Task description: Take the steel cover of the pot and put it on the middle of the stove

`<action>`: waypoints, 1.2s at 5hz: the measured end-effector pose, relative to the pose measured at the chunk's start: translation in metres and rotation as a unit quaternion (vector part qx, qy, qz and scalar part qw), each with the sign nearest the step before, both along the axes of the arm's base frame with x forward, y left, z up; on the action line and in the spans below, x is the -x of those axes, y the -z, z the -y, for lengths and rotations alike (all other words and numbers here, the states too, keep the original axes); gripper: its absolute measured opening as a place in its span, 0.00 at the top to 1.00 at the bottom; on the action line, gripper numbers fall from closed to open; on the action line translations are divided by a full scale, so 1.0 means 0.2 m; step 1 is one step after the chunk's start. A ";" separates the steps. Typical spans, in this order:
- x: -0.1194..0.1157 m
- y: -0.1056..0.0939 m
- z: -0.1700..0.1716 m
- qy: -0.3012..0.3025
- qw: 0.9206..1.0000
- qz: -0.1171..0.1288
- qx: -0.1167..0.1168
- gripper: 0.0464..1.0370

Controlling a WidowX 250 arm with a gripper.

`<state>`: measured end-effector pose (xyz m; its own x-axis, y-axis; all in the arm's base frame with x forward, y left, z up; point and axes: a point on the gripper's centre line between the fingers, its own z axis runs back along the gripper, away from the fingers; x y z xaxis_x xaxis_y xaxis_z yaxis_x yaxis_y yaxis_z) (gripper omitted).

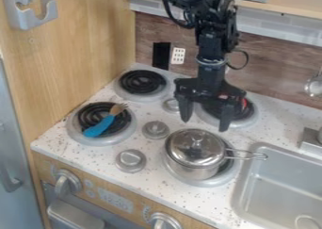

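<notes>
The black gripper [205,123] hangs open over the stove, its fingers spread apart with nothing between them. Just below and in front of its fingertips is the steel cover [182,145], a round shiny lid with a small knob on top, lying on the steel pot [194,170]. The pot stands on the front right burner, its wire handle pointing right. At the middle of the stove, between the burners, is a round metal knob [155,129] on the speckled white top [165,155].
A blue-handled brush [99,127] lies on the front left burner. The back left burner [142,83] is bare. Something red [244,102] shows behind the gripper at the back right burner. Another knob [131,160] stands at front; the sink [286,176] is at right.
</notes>
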<state>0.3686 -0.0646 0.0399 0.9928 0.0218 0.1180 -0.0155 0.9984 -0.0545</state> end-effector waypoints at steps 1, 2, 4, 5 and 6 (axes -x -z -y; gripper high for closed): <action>0.03 0.07 -0.01 -0.003 1.000 -0.023 -0.004 0.04; -0.04 0.01 -0.01 -0.023 1.000 -0.010 -0.008 0.04; -0.02 0.03 -0.02 -0.036 0.999 -0.025 -0.006 0.04; 0.02 0.12 -0.03 -0.032 0.998 -0.061 -0.005 0.04; 0.05 0.20 -0.02 -0.027 0.996 -0.090 0.000 0.09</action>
<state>0.3586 -0.0608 -0.0004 0.9953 0.0753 -0.0609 -0.0782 0.9959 -0.0460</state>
